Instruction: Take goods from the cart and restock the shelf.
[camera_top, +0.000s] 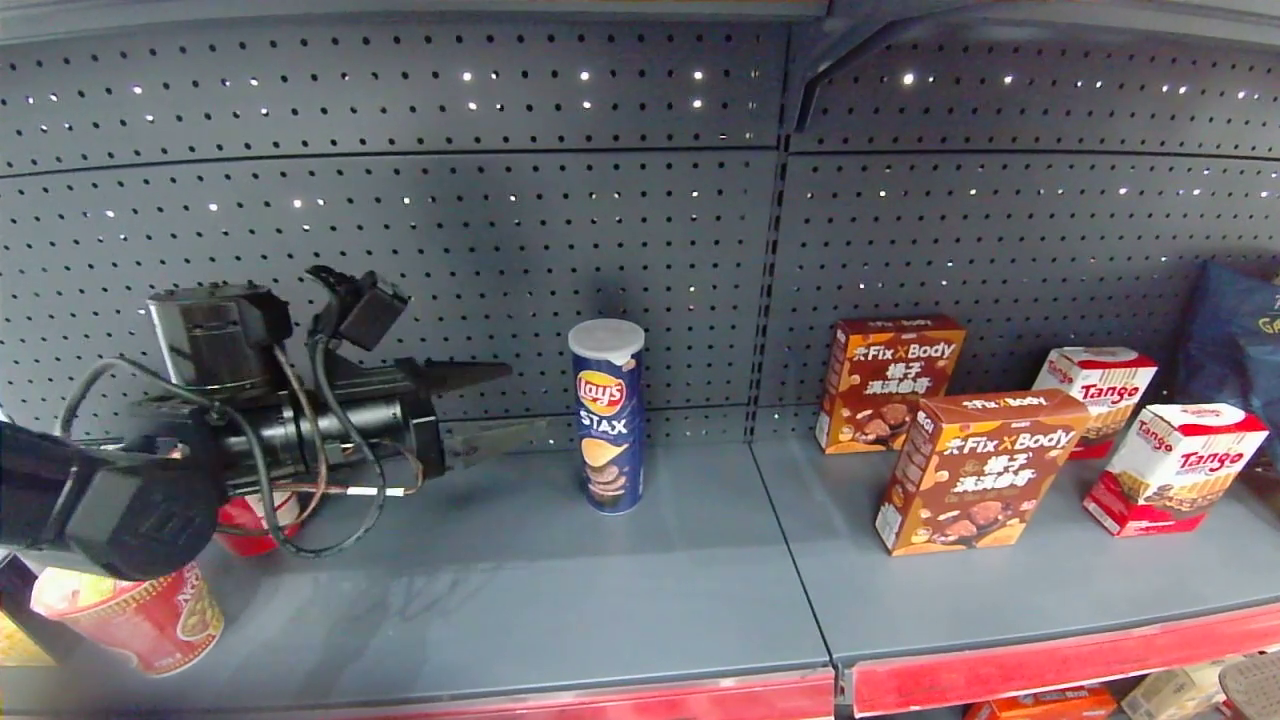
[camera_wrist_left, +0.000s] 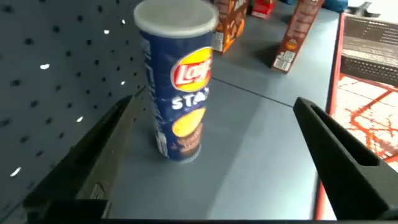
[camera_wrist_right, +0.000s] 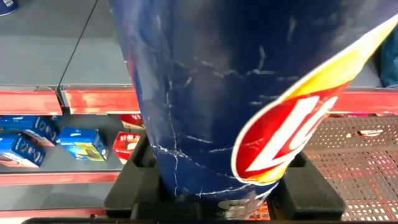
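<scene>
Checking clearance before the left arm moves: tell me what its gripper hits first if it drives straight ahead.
Most likely the upright blue chips can, standing ahead in line with the gap between its open fingers; the exact depth is unclear.

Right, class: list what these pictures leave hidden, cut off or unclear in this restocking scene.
Head view: red thing behind the left arm, mostly hidden, unidentifiable.
Head view: blue bag, cut off by the right edge.
Right wrist view: held can, lid end out of frame.
</scene>
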